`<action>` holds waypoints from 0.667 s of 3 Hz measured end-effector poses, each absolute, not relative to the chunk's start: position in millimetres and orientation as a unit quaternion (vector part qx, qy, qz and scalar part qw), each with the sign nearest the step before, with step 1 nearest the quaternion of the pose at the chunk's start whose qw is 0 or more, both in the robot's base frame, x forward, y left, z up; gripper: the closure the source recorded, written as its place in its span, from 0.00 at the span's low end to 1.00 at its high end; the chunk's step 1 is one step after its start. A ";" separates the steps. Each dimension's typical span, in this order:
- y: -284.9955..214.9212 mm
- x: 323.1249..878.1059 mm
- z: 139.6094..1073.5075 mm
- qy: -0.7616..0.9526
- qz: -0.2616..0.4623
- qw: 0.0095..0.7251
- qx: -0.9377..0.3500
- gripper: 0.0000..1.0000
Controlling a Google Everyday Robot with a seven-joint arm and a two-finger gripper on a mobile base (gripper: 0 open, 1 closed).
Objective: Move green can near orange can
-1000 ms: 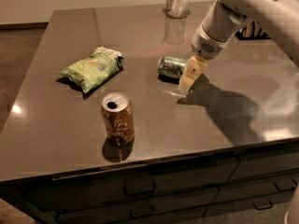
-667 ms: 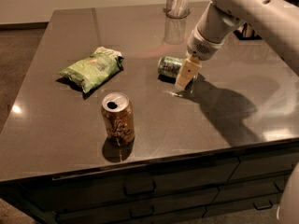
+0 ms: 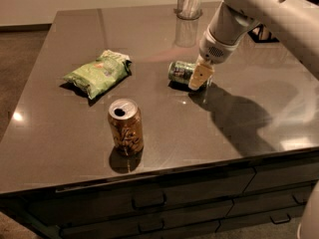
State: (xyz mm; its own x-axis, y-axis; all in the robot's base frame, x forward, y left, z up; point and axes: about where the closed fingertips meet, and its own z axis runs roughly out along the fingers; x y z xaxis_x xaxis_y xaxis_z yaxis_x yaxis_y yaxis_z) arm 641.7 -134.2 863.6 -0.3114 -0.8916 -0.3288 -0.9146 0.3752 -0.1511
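Note:
The green can lies on its side on the dark countertop, right of centre. The orange can stands upright nearer the front edge, its silver top with the drinking hole facing up. My gripper hangs from the white arm coming in from the upper right. Its tan fingers sit at the right end of the green can, touching or nearly touching it. The can's right end is hidden behind the fingers.
A light-green chip bag lies at the left of the green can. A clear glass jar stands at the back edge. Drawers run below the front edge of the counter.
My gripper has moved left and a little away from the front, from beside the green can to right against its right end. The cans and the bag have not moved.

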 end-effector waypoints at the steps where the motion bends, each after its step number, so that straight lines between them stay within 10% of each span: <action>1: -125.6 621.7 876.5 0.801 0.032 0.180 -0.570 0.87; 2: -108.7 595.7 886.5 0.796 0.052 0.175 -0.577 1.00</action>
